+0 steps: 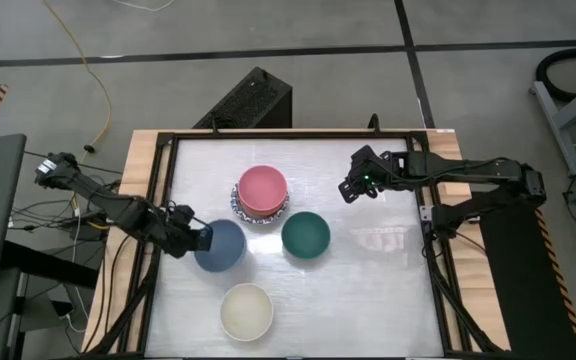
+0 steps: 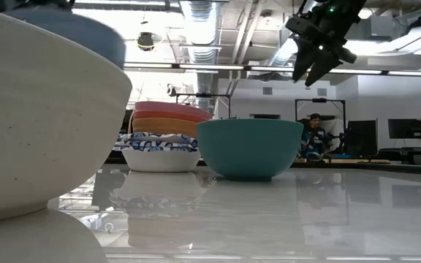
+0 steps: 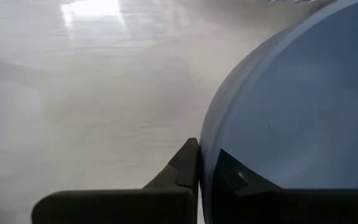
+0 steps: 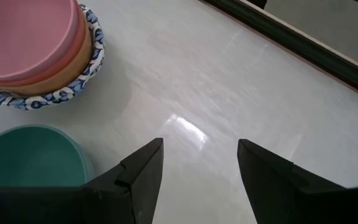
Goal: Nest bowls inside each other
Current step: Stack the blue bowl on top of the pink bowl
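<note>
- Cream round bowl (image 2: 39, 109), plain and matte, stands closest to the low camera at the table's front edge, untouched and well apart from both grippers.
- Left gripper (image 1: 200, 238): fingers (image 3: 179, 171) pinched shut across the rim of the plain blue round bowl (image 1: 220, 245), one inside the wall and one outside (the wrist view shows the rim sandwiched between them).
- Blue bowl: lifted off the glossy white table (image 1: 368, 290), just beside the dark green bowl (image 1: 306, 235) and near the stack.
- Stack (image 1: 260, 195): a pink bowl on top, an orange one under it, nested in white bowls with blue patterned rims; other bowls, if any, are hidden inside.
- Right gripper (image 2: 314, 66): fingers partly open, holding nothing, hanging above the table's right-hand side.
- Handling, as judged: bowls look rigid, light and smooth-walled, likely slick. A rim pinch is the only practical hold, and a bowl may swing or slip when lifted by one edge.
- Nesting wants a level, centred lowering onto the pink bowl.
</note>
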